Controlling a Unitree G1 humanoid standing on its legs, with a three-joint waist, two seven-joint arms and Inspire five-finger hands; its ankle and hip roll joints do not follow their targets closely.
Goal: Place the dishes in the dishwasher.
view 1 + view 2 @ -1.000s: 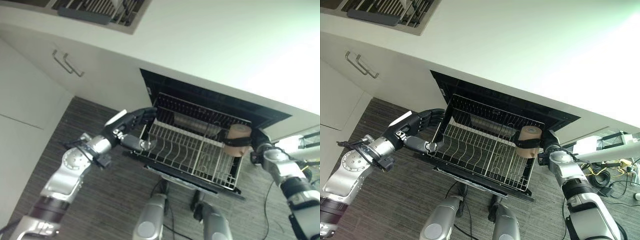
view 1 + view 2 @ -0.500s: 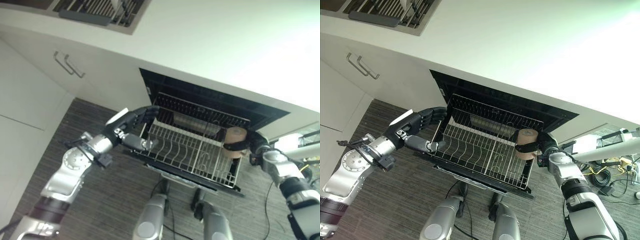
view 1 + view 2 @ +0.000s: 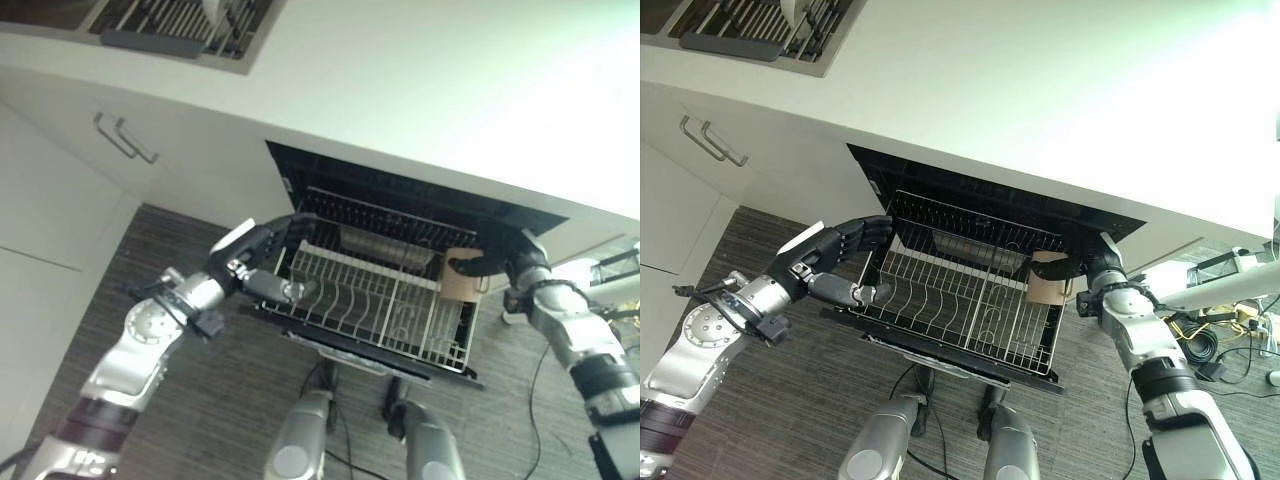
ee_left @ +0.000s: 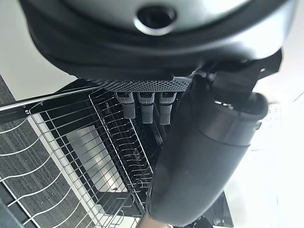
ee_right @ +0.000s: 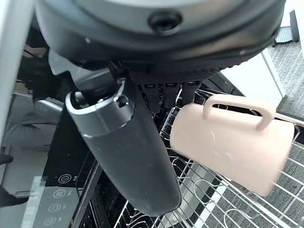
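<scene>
A tan mug lies tipped on its side over the back right corner of the white wire rack, which is pulled out of the dark dishwasher opening. My right hand reaches in from the right, with a dark finger across the mug. In the right wrist view the mug has its handle turned away from the rack; the opened fingers are by its end and the thumb lies beside it. My left hand is open at the rack's left wall, with the thumb beside the wires.
A white counter runs above the dishwasher. A sink drainer with dishes sits at its far left end. White cabinet doors with bar handles stand to the left. Grey striped floor lies in front of the rack.
The right hand has let go of the mug, which lies on its side, at the rack's back right corner. The left hand stays open. The camera has shifted slightly.
</scene>
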